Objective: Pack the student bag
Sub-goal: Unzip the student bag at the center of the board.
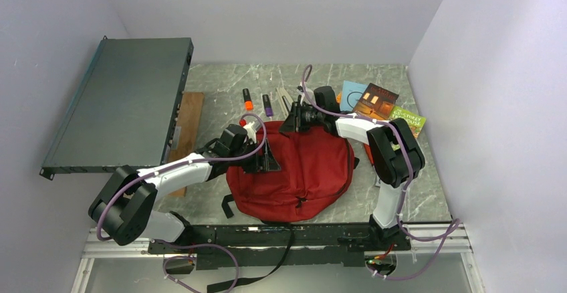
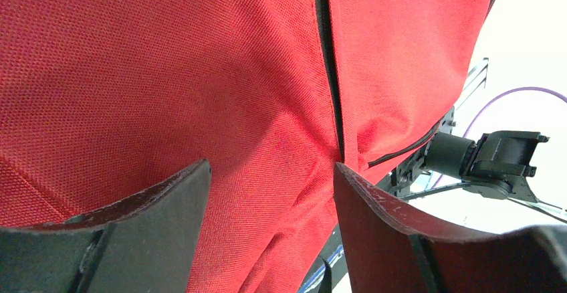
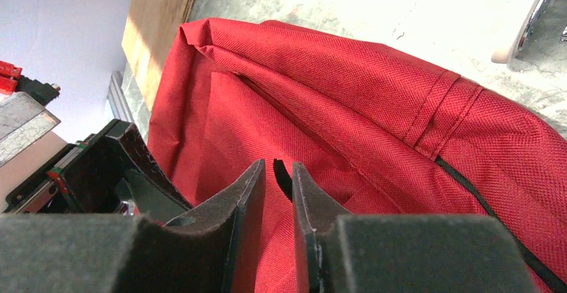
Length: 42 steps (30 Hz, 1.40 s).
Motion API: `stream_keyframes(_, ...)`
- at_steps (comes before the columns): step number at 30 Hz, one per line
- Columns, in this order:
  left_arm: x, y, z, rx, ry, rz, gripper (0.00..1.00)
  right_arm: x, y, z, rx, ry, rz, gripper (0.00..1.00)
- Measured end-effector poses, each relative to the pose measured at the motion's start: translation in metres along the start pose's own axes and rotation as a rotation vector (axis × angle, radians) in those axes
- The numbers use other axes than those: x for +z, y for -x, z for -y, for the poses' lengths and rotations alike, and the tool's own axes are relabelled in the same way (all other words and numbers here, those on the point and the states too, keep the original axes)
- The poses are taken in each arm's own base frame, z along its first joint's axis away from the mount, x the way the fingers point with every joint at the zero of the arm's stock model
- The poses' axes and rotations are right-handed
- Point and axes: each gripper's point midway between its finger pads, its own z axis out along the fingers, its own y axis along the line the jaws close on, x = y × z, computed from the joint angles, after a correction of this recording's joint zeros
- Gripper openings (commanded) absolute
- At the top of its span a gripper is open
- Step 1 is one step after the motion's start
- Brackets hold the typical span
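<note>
The student bag (image 1: 297, 172), a red fabric backpack with black zippers, lies in the middle of the table. My left gripper (image 1: 267, 161) is at its upper left side. In the left wrist view it (image 2: 271, 166) is open, with red fabric and a black zipper line (image 2: 329, 72) bulging between the spread fingers. My right gripper (image 1: 292, 120) is at the bag's far edge. In the right wrist view it (image 3: 277, 164) is nearly closed around a small black zipper pull (image 3: 281, 176) over the red fabric (image 3: 374, 112).
An orange marker (image 1: 247, 99), a purple marker (image 1: 267, 105) and white pens (image 1: 286, 98) lie behind the bag. Several books (image 1: 376, 100) lie at the back right. A wooden board (image 1: 189, 116) and a large grey metal case (image 1: 124, 102) are on the left.
</note>
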Motion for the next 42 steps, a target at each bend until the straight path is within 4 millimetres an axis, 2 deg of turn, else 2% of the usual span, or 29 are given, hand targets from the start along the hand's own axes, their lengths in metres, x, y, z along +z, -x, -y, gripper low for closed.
stream_keyframes(5,-0.001,0.0,0.001,-0.001,-0.003,0.003,0.73,0.001,-0.001,0.002,-0.019,-0.003,-0.007,0.3)
stream_keyframes(8,-0.002,0.001,0.002,0.0,-0.006,0.008,0.73,0.003,-0.001,0.005,-0.028,-0.005,-0.011,0.25)
stream_keyframes(13,-0.002,0.001,0.003,-0.003,-0.008,0.008,0.73,0.007,-0.004,0.008,-0.023,-0.009,-0.025,0.24)
stream_keyframes(14,-0.002,0.001,0.003,-0.003,-0.008,0.008,0.73,0.008,-0.005,0.008,-0.024,-0.009,-0.028,0.19)
stream_keyframes(16,-0.002,0.001,0.003,-0.003,-0.008,0.008,0.73,0.009,-0.006,0.009,-0.029,-0.01,-0.034,0.01)
stream_keyframes(18,-0.003,0.002,0.002,-0.003,-0.007,0.009,0.71,0.009,-0.006,0.009,-0.034,-0.014,-0.038,0.0)
stream_keyframes(22,-0.003,0.007,0.001,-0.023,-0.015,0.018,0.62,0.009,-0.003,0.009,-0.029,-0.027,-0.034,0.0)
stream_keyframes(26,0.0,0.03,-0.004,-0.092,-0.031,0.066,0.51,0.002,-0.002,0.0,0.006,-0.014,-0.011,0.0)
stream_keyframes(29,0.008,0.048,-0.007,-0.13,-0.03,0.097,0.3,-0.003,-0.001,-0.012,0.048,0.022,0.014,0.0)
stream_keyframes(32,0.024,0.061,-0.005,-0.159,-0.04,0.102,0.2,-0.003,0.002,-0.018,0.085,0.043,0.03,0.0)
stream_keyframes(37,0.05,0.054,-0.029,-0.238,0.013,0.069,0.11,-0.004,-0.001,-0.021,0.152,0.064,0.039,0.0)
stream_keyframes(42,0.063,0.048,-0.047,-0.308,0.047,0.06,0.03,-0.006,-0.022,-0.017,0.213,0.069,0.018,0.0)
